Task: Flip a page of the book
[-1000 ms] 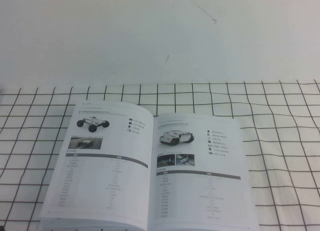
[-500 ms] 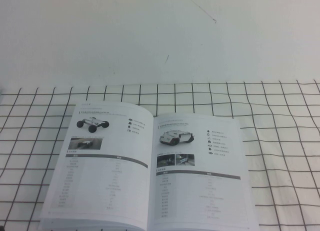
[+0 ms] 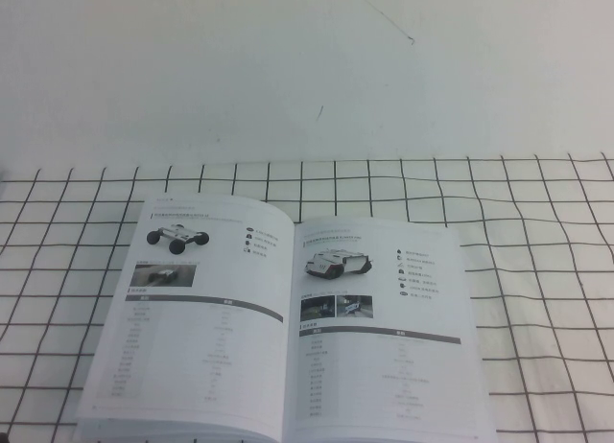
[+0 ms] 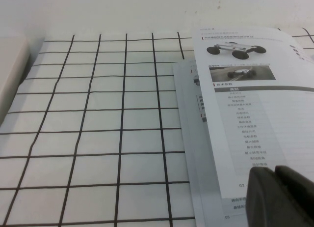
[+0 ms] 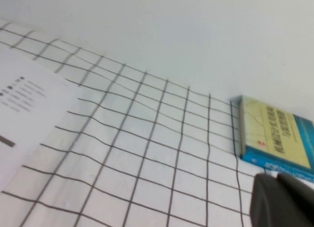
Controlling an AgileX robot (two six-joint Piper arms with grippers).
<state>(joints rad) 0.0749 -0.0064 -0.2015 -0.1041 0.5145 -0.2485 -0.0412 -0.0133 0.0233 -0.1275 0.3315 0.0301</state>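
Hovering in front of the book, your left gripper (image 4: pixel 280 193) shows dark fingers pressed together, holding nothing. Your right gripper (image 5: pixel 282 200) sits near a yellow-blue book (image 5: pixel 274 134); its fingers are closed. The book lies open on the checked cloth (image 3: pixel 537 270).

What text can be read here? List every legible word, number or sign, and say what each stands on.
"07": page number on the book's left page, left wrist view, near the left gripper.
"05": page below it.
Headings, tables: Chinese, too small to read.
Yellow-and-blue book near the right gripper: title blurred.
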